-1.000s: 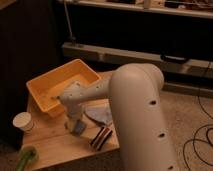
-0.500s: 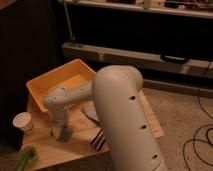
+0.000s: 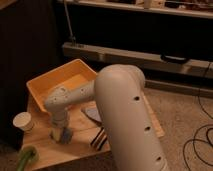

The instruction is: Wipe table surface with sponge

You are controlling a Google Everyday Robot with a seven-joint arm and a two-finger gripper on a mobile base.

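The wooden table (image 3: 75, 149) stands at the lower left. My gripper (image 3: 60, 134) points down at the table's left front part and presses a yellow and blue sponge (image 3: 62, 135) against the wood. My big white arm (image 3: 120, 115) reaches in from the right and hides part of the table's right side.
A yellow plastic bin (image 3: 60, 82) sits at the table's back. A white paper cup (image 3: 23, 121) stands at the left edge. A green object (image 3: 26, 158) lies at the front left corner. A grey cloth (image 3: 92, 114) and a dark striped item (image 3: 98, 139) lie near the arm. Cables (image 3: 197, 142) lie on the floor to the right.
My gripper with the sponge has slid leftward and toward the front across the table. The arm has shifted left over the table and hides less of its right side.
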